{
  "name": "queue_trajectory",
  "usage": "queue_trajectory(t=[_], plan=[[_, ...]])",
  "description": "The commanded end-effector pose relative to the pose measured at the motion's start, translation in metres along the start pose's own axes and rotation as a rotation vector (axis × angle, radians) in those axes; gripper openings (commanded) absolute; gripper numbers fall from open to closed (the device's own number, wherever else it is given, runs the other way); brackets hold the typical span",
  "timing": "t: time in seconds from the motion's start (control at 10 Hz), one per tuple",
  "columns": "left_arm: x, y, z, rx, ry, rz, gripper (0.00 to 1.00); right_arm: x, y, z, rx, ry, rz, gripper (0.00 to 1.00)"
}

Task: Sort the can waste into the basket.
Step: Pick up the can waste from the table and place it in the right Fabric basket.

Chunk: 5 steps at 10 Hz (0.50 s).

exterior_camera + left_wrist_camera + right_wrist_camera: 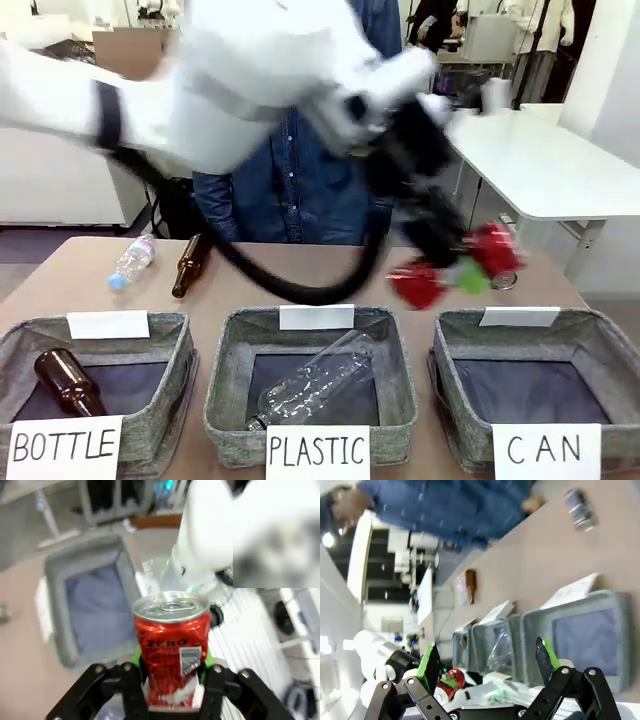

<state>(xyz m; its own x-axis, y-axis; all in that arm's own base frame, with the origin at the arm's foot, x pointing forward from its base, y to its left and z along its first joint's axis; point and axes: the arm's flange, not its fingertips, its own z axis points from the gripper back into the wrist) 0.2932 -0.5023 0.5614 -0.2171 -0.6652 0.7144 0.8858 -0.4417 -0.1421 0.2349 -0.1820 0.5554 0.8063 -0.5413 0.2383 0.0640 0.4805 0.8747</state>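
Status: red can [172, 640] clamped in left gripper [172, 664], up off the surface [60, 290] by CAN basket [590, 322]

Look of red can: glossy red body, black "ZERO" lettering, small grey label patch, silver lid with pull tab. Tipped over between the green pads, gripped around the middle.

Position:
- front view: motion-blurred, in the air just beyond the far-left rim of CAN basket.
- left wrist view: grey basket below and to the left of the can, sign unreadable there.

Dark can [580, 509]: silver-black, on its side on the surface, toward the person's edge, well apart from the baskets.

Right gripper [486, 655]: fingers spread wide, holding nothing.

Counts:
- cans, 2: one red (held), one dark (on the surface).
- baskets, 3: BOTTLE basket [175, 345], PLASTIC basket [225, 370], CAN basket, in a row along the near edge. All grey woven fabric with a dark base and a white sign.
- brown glass bottles, 2: brown bottle in the basket [65, 382] lying in BOTTLE basket, brown bottle on the surface [187, 265] behind that basket.
- clear plastic bottles, 2: clear bottle in the basket [315, 385] lying in PLASTIC basket, blue-capped clear bottle [130, 263] on the surface just beside the brown one.
- person, 1: denim shirt [290, 190], at the far side.
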Motion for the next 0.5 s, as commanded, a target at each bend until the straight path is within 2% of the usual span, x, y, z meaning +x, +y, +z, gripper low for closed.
queue_trajectory(t=[0.0,0.2,0.3,0.4], plan=[[0.034,0.064,-0.045,-0.063,-0.02,-0.022,0.44,-0.007,-0.036,0.069,-0.03,-0.159,0.059,1.0],[0.053,0.104,-0.107,-0.049,-0.01,-0.04,0.44,-0.025,-0.059,0.106,0.0,-0.339,0.0,1.0],[0.051,0.123,-0.132,0.001,0.045,-0.059,0.44,-0.016,-0.038,0.088,-0.023,-0.185,0.008,1.0],[0.043,0.141,-0.144,0.028,0.073,0.001,0.44,-0.016,-0.038,0.088,-0.023,-0.185,0.008,1.0]])
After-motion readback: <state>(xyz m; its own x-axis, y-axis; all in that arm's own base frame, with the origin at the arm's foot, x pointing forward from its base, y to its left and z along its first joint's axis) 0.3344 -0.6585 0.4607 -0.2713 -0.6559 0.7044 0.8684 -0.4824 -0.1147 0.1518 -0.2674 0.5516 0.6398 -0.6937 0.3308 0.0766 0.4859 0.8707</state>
